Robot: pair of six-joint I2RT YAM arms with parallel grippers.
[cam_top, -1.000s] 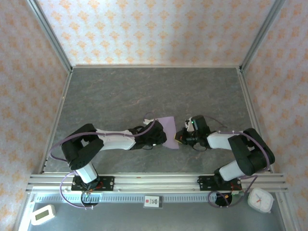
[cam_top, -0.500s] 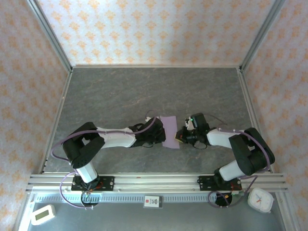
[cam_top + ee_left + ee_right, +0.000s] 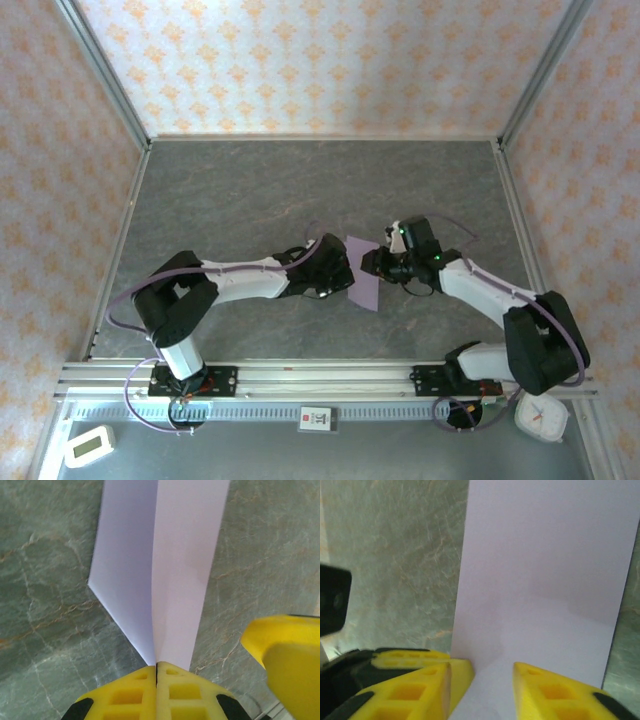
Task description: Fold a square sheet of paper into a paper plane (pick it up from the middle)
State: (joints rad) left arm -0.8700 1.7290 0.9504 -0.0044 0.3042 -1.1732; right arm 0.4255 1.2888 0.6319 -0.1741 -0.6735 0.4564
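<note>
Well to the left of the thin, matte lavender paper sheet [image 3: 364,284], down by the near rail, lies a small white rectangular device [image 3: 88,445]. The white-and-black left arm [image 3: 235,285] stretches across the grey marbled table top [image 3: 300,190] toward the sheet. The left gripper [image 3: 338,282] meets the sheet's left edge.

In the left wrist view this gripper's yellow, honeycombed plastic fingers [image 3: 125,695] are pressed flat together with no gap. They pinch the near tip of the lavender paper sheet [image 3: 170,570]. From there the sheet fans out in two long panels that meet at a straight lengthwise crease, and the left panel ends in a slanted edge.

From above, the sheet is a narrow folded strip near the middle of the table top, slightly tilted, between the two grippers. It is lifted off the table top.

The right gripper [image 3: 384,266] sits just at the sheet's right edge. In the right wrist view its yellow fingers [image 3: 420,685] stand partly apart with a moderate gap. The sheet's pale surface [image 3: 545,570] shows in that gap and runs on ahead, and neither finger visibly clamps it.

Right of the sheet, the right arm [image 3: 500,300] bends back to its base. A small white clock [image 3: 540,415] sits well to the sheet's right, at the near corner.
</note>
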